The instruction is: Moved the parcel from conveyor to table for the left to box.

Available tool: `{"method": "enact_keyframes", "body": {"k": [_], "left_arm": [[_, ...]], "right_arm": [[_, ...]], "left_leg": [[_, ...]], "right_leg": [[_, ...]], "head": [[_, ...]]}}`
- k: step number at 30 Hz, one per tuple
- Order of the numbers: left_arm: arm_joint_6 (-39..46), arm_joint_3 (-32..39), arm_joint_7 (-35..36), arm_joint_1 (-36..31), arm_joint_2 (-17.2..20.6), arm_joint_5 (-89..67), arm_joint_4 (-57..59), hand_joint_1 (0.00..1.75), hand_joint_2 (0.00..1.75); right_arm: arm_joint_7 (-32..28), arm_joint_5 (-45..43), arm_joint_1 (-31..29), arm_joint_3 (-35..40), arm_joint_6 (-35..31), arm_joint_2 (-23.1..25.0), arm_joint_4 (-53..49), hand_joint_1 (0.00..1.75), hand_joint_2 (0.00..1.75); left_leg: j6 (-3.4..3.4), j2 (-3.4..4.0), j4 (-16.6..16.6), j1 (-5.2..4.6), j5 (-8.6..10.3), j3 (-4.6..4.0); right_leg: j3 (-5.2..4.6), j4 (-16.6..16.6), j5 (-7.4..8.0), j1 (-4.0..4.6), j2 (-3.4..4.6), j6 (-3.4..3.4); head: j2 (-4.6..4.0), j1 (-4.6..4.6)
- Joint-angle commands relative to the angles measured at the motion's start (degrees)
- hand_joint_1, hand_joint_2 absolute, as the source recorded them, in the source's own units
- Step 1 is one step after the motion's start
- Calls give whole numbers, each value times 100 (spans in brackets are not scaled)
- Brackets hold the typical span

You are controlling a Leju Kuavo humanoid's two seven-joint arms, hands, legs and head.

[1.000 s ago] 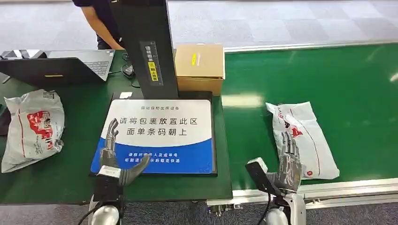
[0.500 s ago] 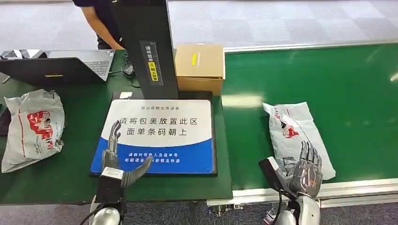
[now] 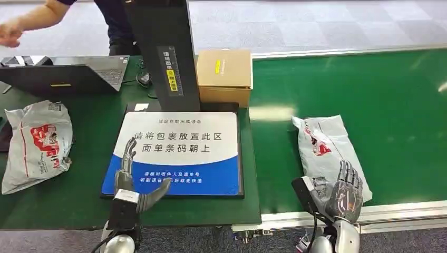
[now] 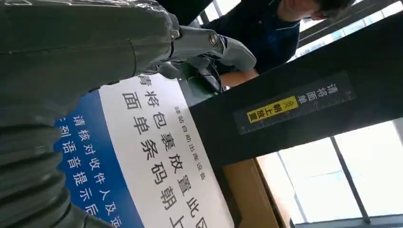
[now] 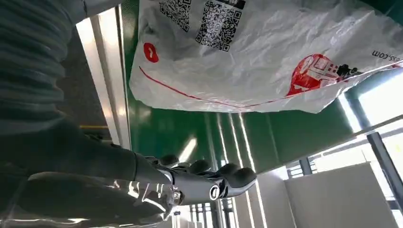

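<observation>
My right hand (image 3: 345, 192) hovers over the near end of the parcel (image 3: 328, 153), a white plastic mailer with red print, which lies flat on the green conveyor (image 3: 400, 105) near its front rail. My fingers are spread and released, holding nothing; from the right wrist, the fingers (image 5: 209, 178) stand apart from the parcel (image 5: 266, 57), whose printed codes face up.

My left hand (image 3: 132, 182) rests above the near edge of the blue-and-white placement mat (image 3: 179, 153) on the table (image 3: 79, 195), fingers extended and thumb out, also holding nothing. The left wrist view shows the thumb (image 4: 209, 45) over the mat's lettering (image 4: 157, 156).

A closed brown cardboard box (image 3: 223, 75) stands at the far edge of the mat, beside a dark upright scanner column (image 3: 166, 52); what is inside the box cannot be told. A second white mailer (image 3: 36, 142) lies on the table well left of the mat. An open laptop (image 3: 68, 74) sits at the table's far left, and a person in dark clothing (image 3: 113, 23) stands behind it with an arm stretched out.
</observation>
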Motion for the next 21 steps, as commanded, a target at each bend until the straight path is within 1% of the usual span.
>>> {"method": "enact_keyframes", "body": {"k": [1,7,11,12,17,19,21], "left_arm": [[-33,31,58,63,21,-31,-92,0,175],[-34,72,75,153,15,-48,-199,0,175],[-29,81,76,155,20,-49,-207,0,175],[-24,80,76,151,23,-49,-198,0,175],[-9,70,77,148,35,-49,-170,0,175],[-7,68,76,123,32,-49,-169,0,175],[-3,68,75,107,37,-49,-157,0,175]], "right_arm": [[115,74,-453,-527,60,-19,765,0,175],[186,287,-724,-708,149,-133,1076,0,175],[182,280,-720,-759,185,-236,1157,0,175],[206,263,-778,-789,201,-286,1296,0,175],[247,256,-932,-860,124,-375,1641,0,175],[256,258,-959,-875,132,-404,1686,0,175],[270,272,-1009,-882,121,-421,1752,0,175]], "left_leg": [[3,5,-10,3,-2,21],[2,9,-9,3,-3,20],[1,2,-4,3,-1,11],[3,2,-14,4,-3,30],[1,4,-5,3,0,10],[3,4,-12,2,-1,24],[1,2,-6,2,-1,15]], "right_leg": [[21,-11,-1,7,-5,-16],[19,-10,0,7,-1,-16],[12,-6,-1,5,-4,-9],[31,-15,-4,9,-11,-22],[11,-7,1,5,-2,-8],[24,-13,-1,6,-6,-16],[15,-8,-1,5,-5,-12]], "head": [[0,0],[0,0],[0,0],[0,-2],[0,0],[0,0],[0,0]]}}
